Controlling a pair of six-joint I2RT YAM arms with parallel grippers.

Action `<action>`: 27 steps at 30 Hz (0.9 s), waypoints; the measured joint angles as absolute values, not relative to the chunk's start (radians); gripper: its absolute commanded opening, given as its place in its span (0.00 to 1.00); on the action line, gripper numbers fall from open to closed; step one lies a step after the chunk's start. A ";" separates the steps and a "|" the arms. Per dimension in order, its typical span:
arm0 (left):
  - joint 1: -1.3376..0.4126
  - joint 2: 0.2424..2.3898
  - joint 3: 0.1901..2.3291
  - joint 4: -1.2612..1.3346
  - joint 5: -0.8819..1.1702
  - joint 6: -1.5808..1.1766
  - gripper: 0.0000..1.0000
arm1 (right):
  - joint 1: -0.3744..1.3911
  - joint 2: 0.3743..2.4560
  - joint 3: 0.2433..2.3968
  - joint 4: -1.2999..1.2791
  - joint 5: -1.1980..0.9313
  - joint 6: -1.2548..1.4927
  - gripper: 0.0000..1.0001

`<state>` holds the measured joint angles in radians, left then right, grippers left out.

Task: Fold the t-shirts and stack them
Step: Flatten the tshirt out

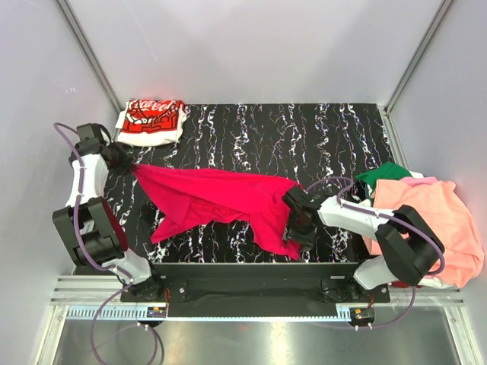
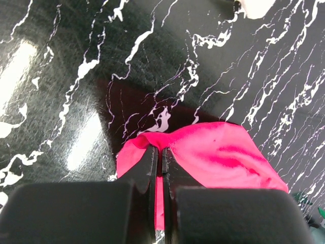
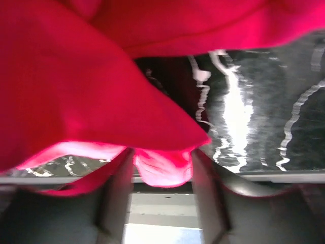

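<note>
Our left gripper has its jaws pressed almost together on an edge of the crimson-pink t-shirt, with the arm reaching out to the left. Our right gripper is closing on a thick fold with half-parted jaws, forearm low and angled inward. The shirt stretches between them across the near tabletop.

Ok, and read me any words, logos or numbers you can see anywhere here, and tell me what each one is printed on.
Folded white cloth t-shirt with a red print, far left corner: white script lettering on the red panel, too small and blurred to read.
Plain crimson-pink cloth t-shirt, stretched across the middle: no text.
Heap of salmon-orange, pink and green shirts at the right: no text visible.
Black marbled tabletop: no text.
</note>
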<state>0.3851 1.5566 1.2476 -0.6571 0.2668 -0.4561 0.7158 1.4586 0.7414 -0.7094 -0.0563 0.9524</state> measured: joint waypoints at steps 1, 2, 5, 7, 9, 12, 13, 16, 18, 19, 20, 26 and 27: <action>0.384 1.557 1.246 -0.654 0.268 -0.454 0.00 | 0.715 1.462 0.741 -0.697 -0.068 0.952 0.47; 0.384 1.557 1.244 -0.650 0.270 -0.453 0.00 | 0.715 1.468 0.741 -0.690 -0.077 0.950 0.45; 0.384 1.557 1.232 -0.640 0.270 -0.448 0.00 | 0.714 1.475 0.738 -0.663 -0.107 0.949 0.21; 0.384 1.557 1.227 -0.636 0.271 -0.445 0.00 | 0.713 1.481 0.735 -0.642 -0.119 0.947 0.00; 0.384 1.556 1.226 -0.634 0.272 -0.442 0.00 | 0.713 1.483 0.734 -0.625 -0.126 0.955 0.00; 0.381 1.536 1.226 -0.646 0.273 -0.442 0.00 | 0.713 1.452 0.737 -0.647 -0.092 0.954 0.00; 0.374 1.518 1.228 -0.659 0.270 -0.442 0.00 | 0.713 1.426 0.745 -0.677 -0.069 0.952 0.00; 0.335 1.438 1.264 -0.717 0.257 -0.442 0.00 | 0.712 1.318 0.863 -0.833 0.012 0.936 0.00; 0.302 1.372 1.312 -0.726 0.264 -0.440 0.00 | 0.712 1.255 1.039 -0.932 0.068 0.912 0.00; 0.287 1.334 1.336 -0.724 0.278 -0.438 0.00 | 0.712 1.236 1.144 -0.961 0.093 0.896 0.00; 0.278 1.288 1.357 -0.720 0.295 -0.435 0.00 | 0.712 1.220 1.240 -0.974 0.113 0.883 0.00; 0.284 0.993 1.388 -0.634 0.394 -0.424 0.00 | 0.712 1.034 1.623 -0.937 0.155 0.711 0.00; 0.284 0.950 1.390 -0.622 0.410 -0.419 0.00 | 0.712 0.981 1.632 -0.921 0.145 0.675 0.00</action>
<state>0.2840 0.9504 1.3903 -0.6216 0.4095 -0.4191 0.7120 0.9810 1.6318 -0.9215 0.1448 0.6754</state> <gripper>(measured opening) 0.025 0.018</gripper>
